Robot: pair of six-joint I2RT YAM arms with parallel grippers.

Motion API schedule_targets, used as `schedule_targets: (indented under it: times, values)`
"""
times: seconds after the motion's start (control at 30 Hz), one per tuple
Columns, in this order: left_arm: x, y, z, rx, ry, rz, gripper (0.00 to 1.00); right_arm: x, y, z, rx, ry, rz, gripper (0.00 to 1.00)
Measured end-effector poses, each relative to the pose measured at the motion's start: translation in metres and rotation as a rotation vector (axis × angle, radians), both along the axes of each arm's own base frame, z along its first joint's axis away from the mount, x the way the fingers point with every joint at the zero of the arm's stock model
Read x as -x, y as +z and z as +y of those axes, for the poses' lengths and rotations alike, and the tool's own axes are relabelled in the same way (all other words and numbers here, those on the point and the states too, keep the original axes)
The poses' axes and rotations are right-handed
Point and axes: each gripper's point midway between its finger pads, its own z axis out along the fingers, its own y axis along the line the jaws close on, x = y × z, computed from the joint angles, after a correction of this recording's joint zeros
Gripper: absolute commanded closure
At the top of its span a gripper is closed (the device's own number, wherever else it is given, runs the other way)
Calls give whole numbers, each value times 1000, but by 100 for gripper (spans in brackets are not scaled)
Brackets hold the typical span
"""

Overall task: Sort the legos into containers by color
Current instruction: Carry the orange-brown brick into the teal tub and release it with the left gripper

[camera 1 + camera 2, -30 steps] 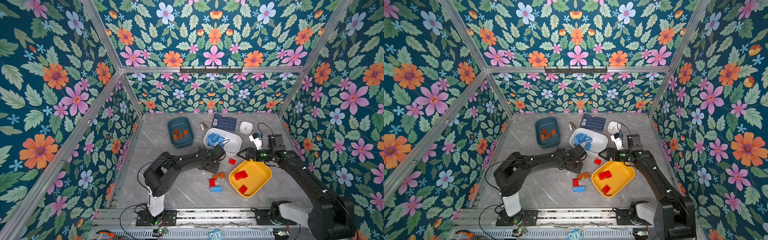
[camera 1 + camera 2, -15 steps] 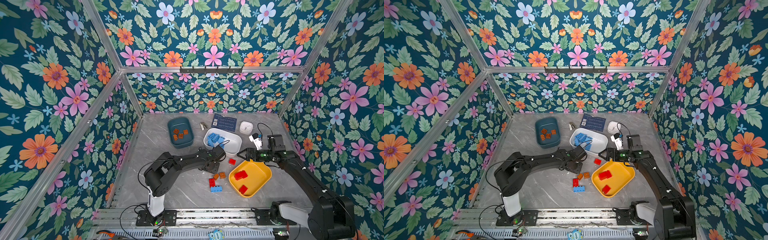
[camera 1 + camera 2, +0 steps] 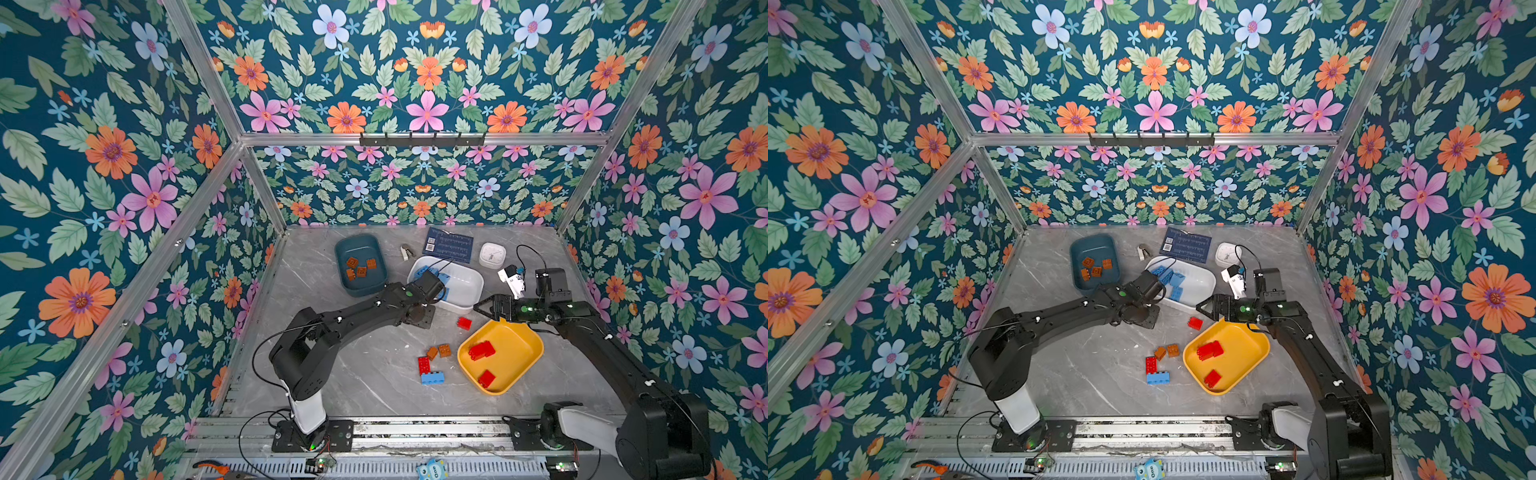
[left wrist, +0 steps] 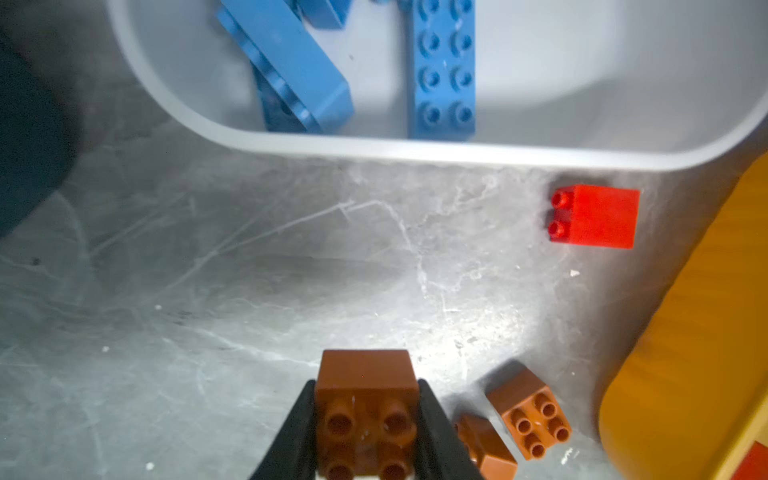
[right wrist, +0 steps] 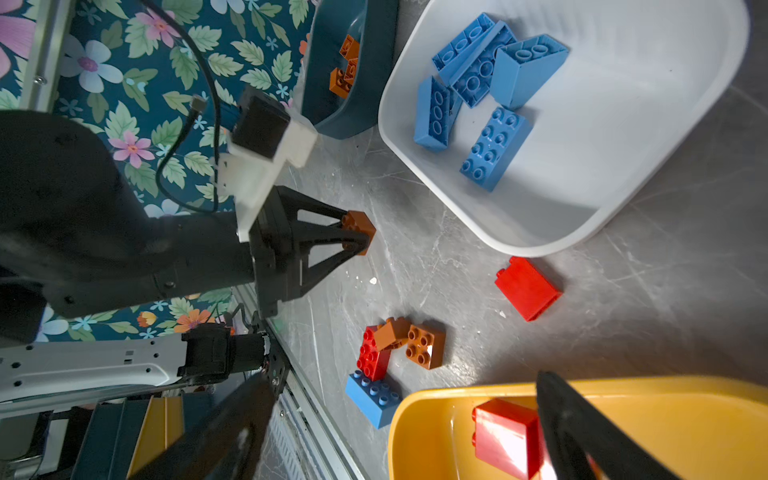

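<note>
Marble table (image 3: 374, 386): teal tub (image 3: 359, 249) holds orange bricks (image 3: 360, 266), white tub (image 3: 465, 286) blue bricks (image 5: 490, 145) (left tool (image 5: 355, 235) clenches brown brick (image 4: 365, 374), right tool (image 3: 482, 308) spread).

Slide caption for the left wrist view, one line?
Left gripper clamps an orange-brown brick; white tub holding blue bricks lies ahead.

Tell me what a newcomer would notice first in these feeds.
The loud floral wallpaper on every wall comes first. Next, the left gripper, shut on a small orange-brown studded plastic brick beside the white rounded plastic tub of long blue bricks. Then the shallow yellow plastic tub holding red bricks, by the open right gripper.
</note>
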Motion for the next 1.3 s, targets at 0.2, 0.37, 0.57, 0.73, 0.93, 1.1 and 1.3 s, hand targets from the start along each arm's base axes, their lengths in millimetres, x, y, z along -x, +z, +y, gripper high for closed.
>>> schedule_targets:
  times: [0.2,0.37,0.57,0.73,0.93,1.1,1.3]
  values:
    - [-57,33,43,-30,72,-89,72,-3,10,17,-43,40,-10,1]
    - [-111,51,85,-66,141,-155,72,-5,13,27,-60,61,-6,1]
    - [-166,47,128,-106,212,-186,71,-13,21,31,-67,66,-28,1]
    - [-204,28,155,-127,265,-187,71,-15,23,32,-70,66,-26,1]
    - [-240,6,175,-136,303,-195,69,-15,24,32,-72,62,-22,1]
    - [-256,-11,188,-130,329,-192,62,-16,24,31,-66,57,-24,1]
    - [-272,-14,185,-92,323,-213,50,-17,24,30,-56,46,-32,1]
